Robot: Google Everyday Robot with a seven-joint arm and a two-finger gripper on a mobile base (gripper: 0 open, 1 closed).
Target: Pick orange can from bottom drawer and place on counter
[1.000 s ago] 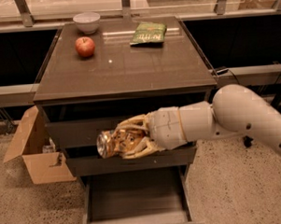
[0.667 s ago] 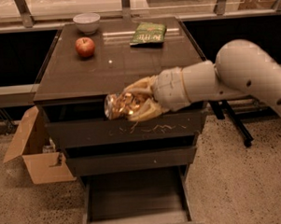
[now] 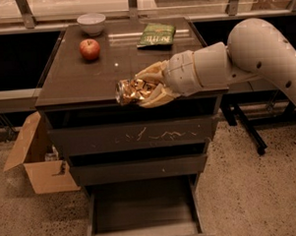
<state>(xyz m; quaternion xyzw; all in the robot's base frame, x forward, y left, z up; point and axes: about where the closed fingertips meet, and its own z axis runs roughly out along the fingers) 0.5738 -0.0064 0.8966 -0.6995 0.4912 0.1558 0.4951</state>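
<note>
My gripper (image 3: pixel 147 86) is shut on the orange can (image 3: pixel 132 90), which lies on its side with its silver end pointing left. I hold it at the front edge of the counter (image 3: pixel 82 78), a little above the top slab. The white arm reaches in from the right. The bottom drawer (image 3: pixel 142 209) stands pulled open at the foot of the cabinet, and its tray shows nothing in it.
A red apple (image 3: pixel 90 49), a white bowl (image 3: pixel 91 23) and a green snack bag (image 3: pixel 156 34) sit on the counter's back half. An open cardboard box (image 3: pixel 39 159) stands on the floor to the left. A chair base (image 3: pixel 252 135) is at the right.
My gripper has lifted the can from in front of the drawers up and to the right, to a little above the counter's top.
</note>
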